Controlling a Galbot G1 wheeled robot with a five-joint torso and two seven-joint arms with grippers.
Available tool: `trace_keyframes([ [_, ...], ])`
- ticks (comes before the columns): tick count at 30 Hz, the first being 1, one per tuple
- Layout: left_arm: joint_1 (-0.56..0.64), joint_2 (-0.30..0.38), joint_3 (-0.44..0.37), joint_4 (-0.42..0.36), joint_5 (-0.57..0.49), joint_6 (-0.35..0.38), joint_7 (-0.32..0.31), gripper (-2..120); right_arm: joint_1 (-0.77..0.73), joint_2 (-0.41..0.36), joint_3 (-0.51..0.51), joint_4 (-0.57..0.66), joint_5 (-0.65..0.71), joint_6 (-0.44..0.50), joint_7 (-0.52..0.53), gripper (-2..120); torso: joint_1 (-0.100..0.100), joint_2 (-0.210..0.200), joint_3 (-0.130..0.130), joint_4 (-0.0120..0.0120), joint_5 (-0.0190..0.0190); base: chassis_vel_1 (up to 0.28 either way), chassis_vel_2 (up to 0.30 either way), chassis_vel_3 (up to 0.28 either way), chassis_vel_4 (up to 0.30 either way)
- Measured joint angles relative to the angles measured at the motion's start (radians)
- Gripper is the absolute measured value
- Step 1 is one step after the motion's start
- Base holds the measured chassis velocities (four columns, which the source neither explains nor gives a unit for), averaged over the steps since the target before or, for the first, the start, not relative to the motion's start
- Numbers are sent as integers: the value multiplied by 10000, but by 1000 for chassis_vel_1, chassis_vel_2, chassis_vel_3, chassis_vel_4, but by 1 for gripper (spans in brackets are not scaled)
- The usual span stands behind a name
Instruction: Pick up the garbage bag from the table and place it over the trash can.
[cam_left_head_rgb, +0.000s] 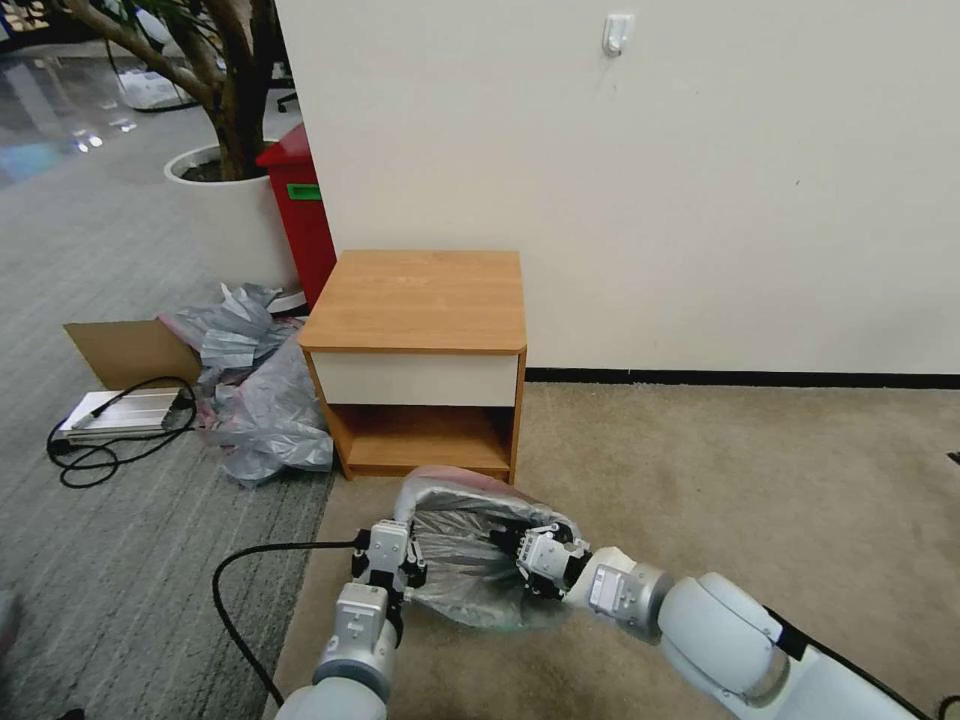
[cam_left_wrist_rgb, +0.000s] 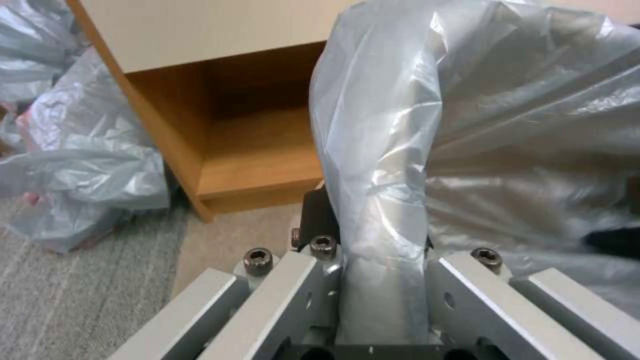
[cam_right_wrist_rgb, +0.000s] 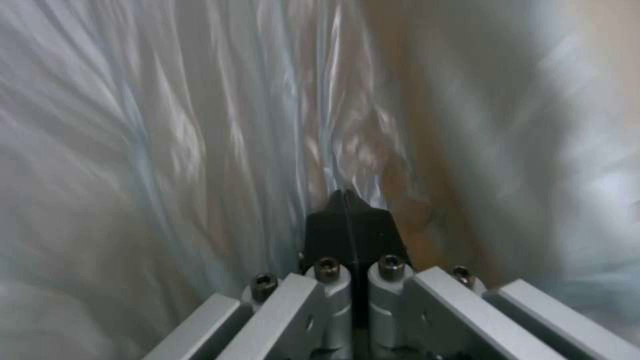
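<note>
Head view | bag (cam_left_head_rgb: 470, 560) stretched between left gripper (cam_left_head_rgb: 388, 570) and right gripper (cam_left_head_rgb: 522, 553), both clenched on it, before table (cam_left_head_rgb: 415, 300) | step: fitting bag; next likely needs even tension

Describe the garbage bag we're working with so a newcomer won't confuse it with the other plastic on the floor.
Find the wood nightstand against the white wall. On the beige carpet just before its open lower shelf, the garbage bag is stretched between the left end effector and right end effector. Unlike the crumpled grey bags heaped left of the nightstand, it is one bag with a pinkish rim.
</note>
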Motion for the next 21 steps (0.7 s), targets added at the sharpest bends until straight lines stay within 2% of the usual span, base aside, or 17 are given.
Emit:
trace_keyframes([
  [14,108,-194,839,80,476,0,-51,3,431,1110,-738,-1340,-1239,-328,-151,0,0,0,0,1,0,0,0,0,0],
  [19,134,-169,790,115,469,-8,-57,3,260,1165,-654,-1304,-1271,-253,-150,0,0,0,0,0,0,0,0,0,0],
  [21,59,-151,548,210,186,1,-112,3,-162,944,-259,-675,-1199,-8,-141,0,0,0,0,2,0,0,0,0,0],
])
